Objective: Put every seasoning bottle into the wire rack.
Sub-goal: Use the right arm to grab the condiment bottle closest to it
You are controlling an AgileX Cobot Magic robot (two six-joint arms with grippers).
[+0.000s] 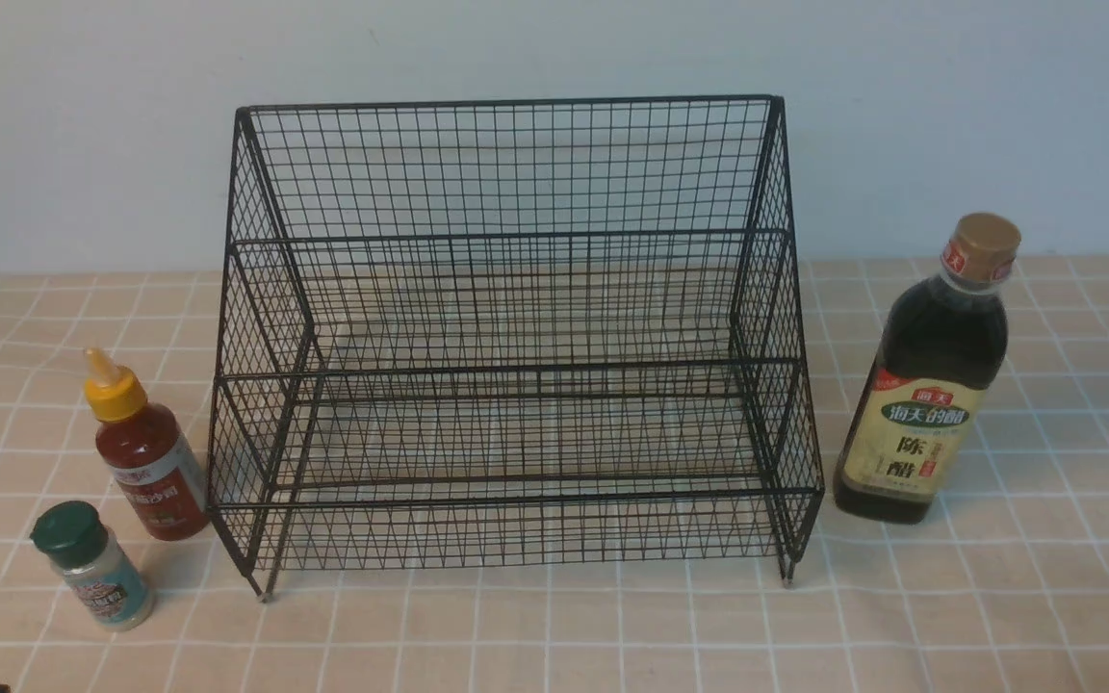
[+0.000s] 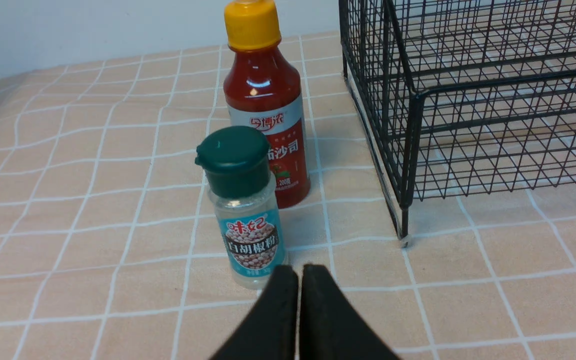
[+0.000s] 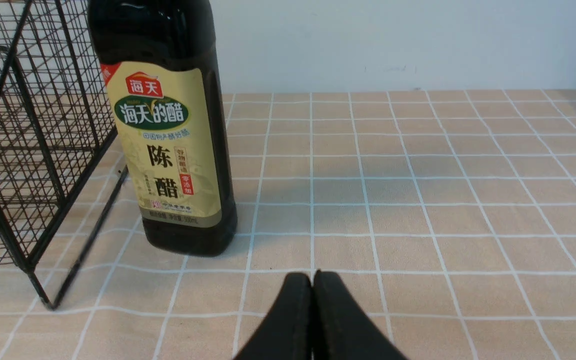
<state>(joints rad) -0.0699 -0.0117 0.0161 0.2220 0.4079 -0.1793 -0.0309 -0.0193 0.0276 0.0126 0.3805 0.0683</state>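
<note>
left gripper [image 2: 299, 272]: both black fingers pressed flat together with no gap, holding nothing. it hangs low over the checked tablecloth [image 1: 997, 616], just short of the small clear shaker [image 2: 245, 215] and not touching it.

right gripper [image 3: 312, 279]: likewise closed tight and empty, low over the tablecloth. the dark vinegar bottle [image 3: 168, 150] stands ahead of it and apart from it.

wire rack [image 1: 516, 493]: black mesh, two stepped tiers, tall back, standing on its short legs at the middle of the table in front of the pale wall [image 1: 83, 115]. all three bottles stand outside it.

red sauce bottle [image 1: 150, 462]: upright on the tablecloth, just beside the rack's left front corner, yellow nozzle cap on.

shaker: upright, green lid on, nearer the robot than the red sauce bottle and a little further left. it is close to that bottle; whether they touch cannot be told.

vinegar bottle: upright, gold cap on, cream label facing the robot, on the tablecloth just beside the rack's right side.
</note>
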